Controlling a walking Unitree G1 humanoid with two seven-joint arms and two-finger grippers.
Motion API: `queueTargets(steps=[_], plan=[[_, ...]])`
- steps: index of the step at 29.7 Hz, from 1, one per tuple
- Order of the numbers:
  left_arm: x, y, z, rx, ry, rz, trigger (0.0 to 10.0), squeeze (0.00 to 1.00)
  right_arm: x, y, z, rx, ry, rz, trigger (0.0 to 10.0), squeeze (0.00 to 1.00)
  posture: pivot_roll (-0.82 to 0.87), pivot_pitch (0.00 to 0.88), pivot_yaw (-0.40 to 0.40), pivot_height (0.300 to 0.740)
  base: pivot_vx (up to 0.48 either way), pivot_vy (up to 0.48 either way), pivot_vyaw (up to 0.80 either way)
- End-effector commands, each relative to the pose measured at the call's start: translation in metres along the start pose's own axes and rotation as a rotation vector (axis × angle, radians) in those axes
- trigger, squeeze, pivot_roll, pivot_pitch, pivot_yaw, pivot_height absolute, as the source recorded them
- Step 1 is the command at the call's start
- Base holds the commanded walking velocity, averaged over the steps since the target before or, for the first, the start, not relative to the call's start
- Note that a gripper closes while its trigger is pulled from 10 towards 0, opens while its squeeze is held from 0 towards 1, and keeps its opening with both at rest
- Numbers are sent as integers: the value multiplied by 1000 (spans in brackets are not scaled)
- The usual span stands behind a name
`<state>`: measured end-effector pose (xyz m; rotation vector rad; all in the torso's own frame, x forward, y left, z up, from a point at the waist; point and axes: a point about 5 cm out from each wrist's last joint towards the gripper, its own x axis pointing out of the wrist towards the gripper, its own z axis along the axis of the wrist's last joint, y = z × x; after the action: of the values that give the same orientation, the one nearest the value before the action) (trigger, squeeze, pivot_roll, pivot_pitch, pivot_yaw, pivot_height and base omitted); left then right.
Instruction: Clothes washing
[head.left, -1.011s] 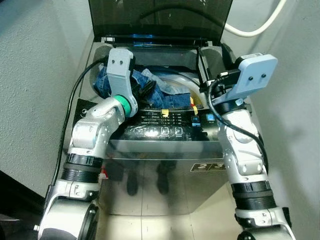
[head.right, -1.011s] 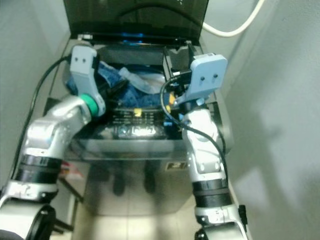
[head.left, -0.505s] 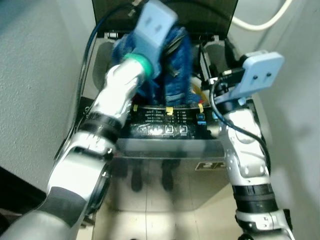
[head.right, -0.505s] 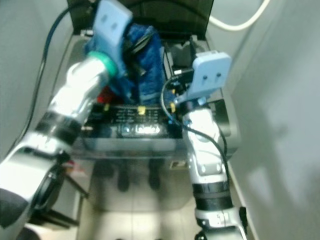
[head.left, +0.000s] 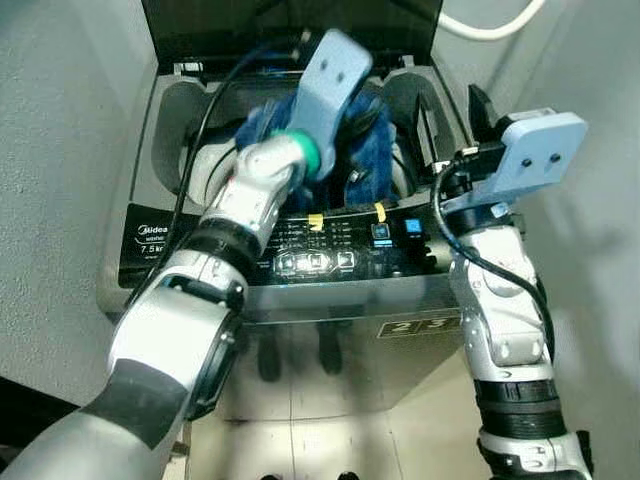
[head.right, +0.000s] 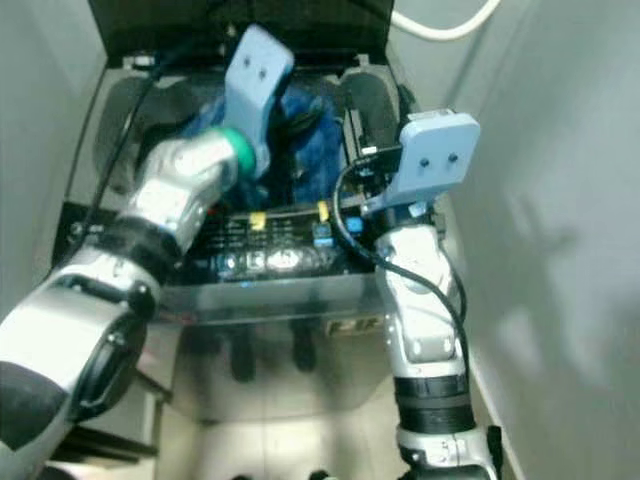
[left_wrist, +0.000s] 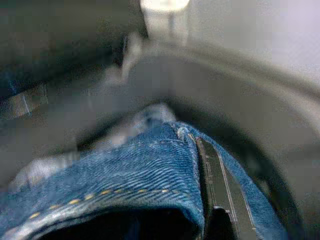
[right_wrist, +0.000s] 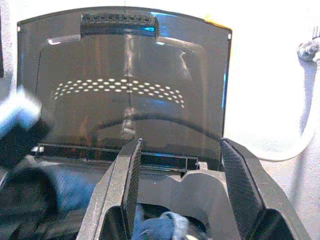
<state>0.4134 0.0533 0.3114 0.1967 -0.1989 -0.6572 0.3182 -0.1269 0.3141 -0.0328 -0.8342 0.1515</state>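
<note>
The left pincer is closed on a fold of the blue jeans; its wrist view shows one black finger pressed along the denim seam, with the grey drum wall curving behind. From the head views, this pincer sits over the far middle of the washing machine opening, and the jeans hang bunched below it, partly inside the tub and partly above the rim.

The right pincer is at the right edge of the opening, fingers spread wide and holding nothing — it faces the raised smoked lid.

Step in hand, as judged: loading the garment into the tub. The next move calls for lowering the left pincer deeper so that the denim clears the rim, then releasing. The control panel lies on the near side — no cloth should drape across it. A white hose runs along the far-right wall.
</note>
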Motion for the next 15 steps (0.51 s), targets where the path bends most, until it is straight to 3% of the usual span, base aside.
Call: queueTargets(steps=[1,2,5,7,9,14,15], plan=[[-4,5,-11,-41,46,21,10000,1000,-2,1,0,8,1,5,10000,0,-40,205,79,740,0,0,0],[-16,23,-22,-145,57,78,10000,1000,1,3,-1,18,2,20,10000,0,-20,193,61,740,0,0,0],[-23,34,-18,-165,-2,87,10000,1000,4,6,-1,29,1,32,10000,0,-7,185,51,740,0,0,0],[-27,38,-8,-99,-78,68,10000,1000,6,9,-2,38,-1,41,10000,0,5,178,44,740,0,0,0],[-34,39,2,33,-171,68,10000,1000,8,10,-3,43,-2,45,10000,0,14,171,38,740,0,0,0],[-44,32,18,145,-307,49,10000,1000,8,9,-4,45,0,48,10000,0,23,163,31,740,0,0,0],[-51,27,28,208,-373,43,10000,663,8,9,-5,47,2,49,10000,0,34,152,22,740,0,0,0]])
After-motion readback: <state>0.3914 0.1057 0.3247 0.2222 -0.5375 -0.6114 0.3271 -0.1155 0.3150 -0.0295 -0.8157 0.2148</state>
